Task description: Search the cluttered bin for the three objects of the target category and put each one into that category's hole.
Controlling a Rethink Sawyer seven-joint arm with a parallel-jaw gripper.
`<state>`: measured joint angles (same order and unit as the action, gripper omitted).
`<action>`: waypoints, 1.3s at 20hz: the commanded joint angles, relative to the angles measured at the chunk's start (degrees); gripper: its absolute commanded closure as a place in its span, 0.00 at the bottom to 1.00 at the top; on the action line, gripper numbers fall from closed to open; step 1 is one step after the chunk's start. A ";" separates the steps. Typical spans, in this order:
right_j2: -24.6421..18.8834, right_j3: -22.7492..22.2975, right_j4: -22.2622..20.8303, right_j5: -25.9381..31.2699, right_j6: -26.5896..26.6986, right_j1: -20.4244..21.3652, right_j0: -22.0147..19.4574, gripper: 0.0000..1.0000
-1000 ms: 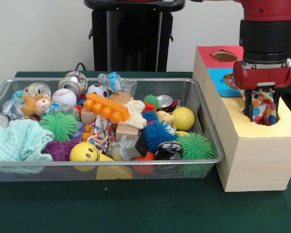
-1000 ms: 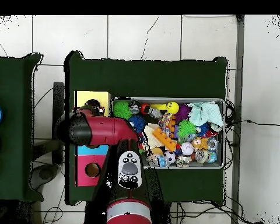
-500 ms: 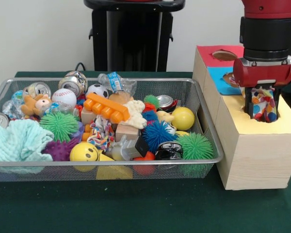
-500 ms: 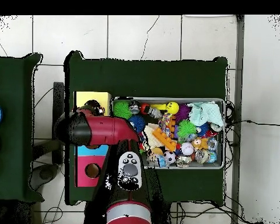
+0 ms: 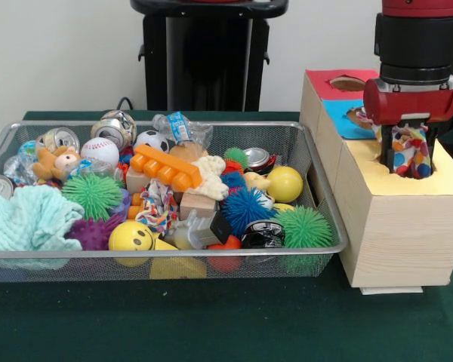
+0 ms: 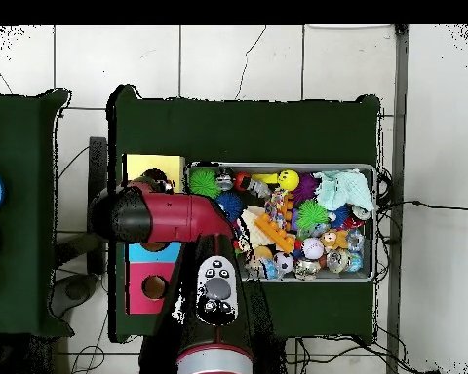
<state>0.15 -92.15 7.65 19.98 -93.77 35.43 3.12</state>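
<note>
The gripper [image 5: 409, 154], closed on a polka-dot cloth toy [image 5: 408, 151], hangs straight over the hole in the box's [image 5: 396, 234] yellow end, the toy's long axis upright.

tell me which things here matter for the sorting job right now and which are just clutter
In the job: gripper, polka-dot cloth toy at the yellow section's hole, wooden sorting box, rope toy in the mesh bin.

Just lying about: spiky balls, baseball, drink cans, smiley ball, teal cloth.
</note>
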 commanded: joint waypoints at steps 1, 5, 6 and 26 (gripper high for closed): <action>-0.34 -3.08 0.38 10.62 -8.95 1.41 0.17 0.00; -0.26 -2.72 0.10 10.36 -8.69 1.13 0.29 0.00; 0.44 -2.37 -0.28 10.36 -8.72 1.05 0.72 0.00; -2.21 -5.77 0.80 7.19 -8.48 1.72 -1.29 1.00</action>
<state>1.12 -92.86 7.49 21.61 -93.77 37.74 3.83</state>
